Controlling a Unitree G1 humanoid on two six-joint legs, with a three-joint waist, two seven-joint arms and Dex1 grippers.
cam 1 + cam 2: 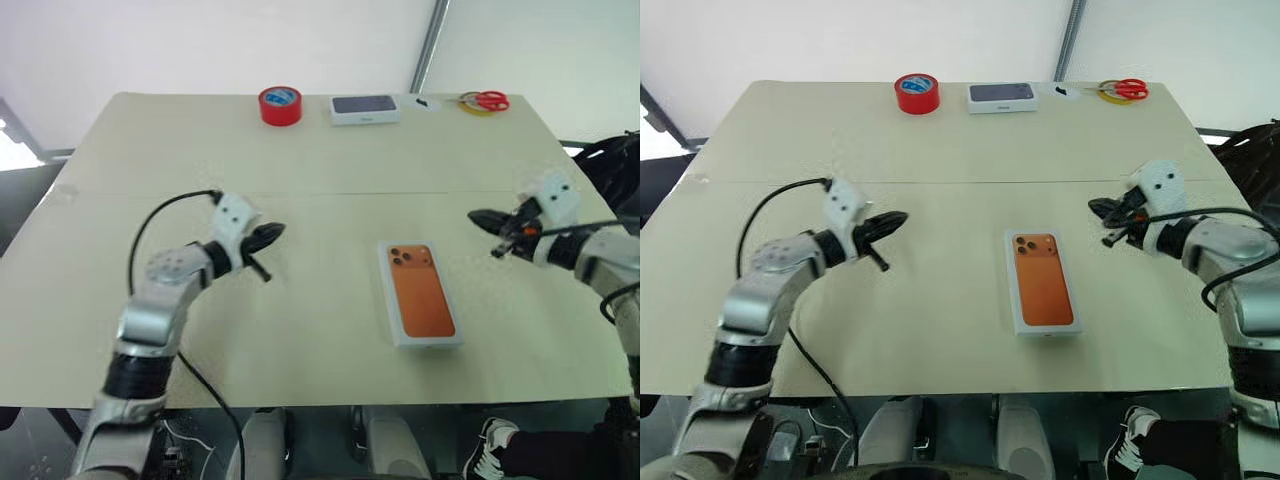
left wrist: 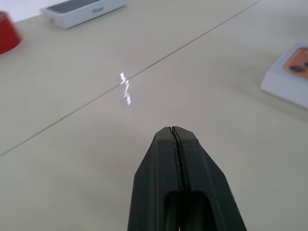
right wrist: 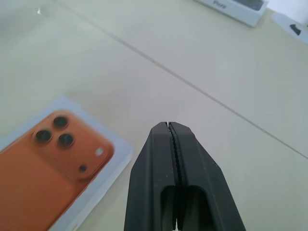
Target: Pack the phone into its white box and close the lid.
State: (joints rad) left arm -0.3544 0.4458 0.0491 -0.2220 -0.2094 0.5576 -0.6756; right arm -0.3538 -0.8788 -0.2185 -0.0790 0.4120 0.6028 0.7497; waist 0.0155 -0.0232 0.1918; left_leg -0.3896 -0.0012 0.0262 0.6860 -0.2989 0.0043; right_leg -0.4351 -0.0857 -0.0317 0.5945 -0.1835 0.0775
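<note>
Left pincer point(image 1: 268, 236) hangs over bare counter point(image 1: 330, 190) on your left, black fingers pressed together with nothing between them, aimed toward the middle and well apart from the box.

At the centre lies the shallow white rectangular lid point(image 1: 421, 294) with the orange phone picture on its outer face. It looks seated on the white box beneath, so the flat orange phone itself is hidden; you cannot tell from here whether it is inside. Judge the pack as probably finished, but unconfirmed.

That is your first risk: if you treat the job as done and the lid is only resting, not pushed fully down, it may be sitting slightly proud. A press from one end only could tip the lid or skid the whole box across the smooth surface.

Along the far edge sit a red roll of tape point(image 1: 280, 105), a white box with a dark top point(image 1: 365, 109) and red-handled scissors point(image 1: 485, 101). Do not mistake that dark-topped box for the target.

Right pincer point(image 1: 487, 220) hovers near the box's right side, likewise clamped shut and empty. Swinging it inward with its tips low could clip the lid's corner and knock it askew.
</note>
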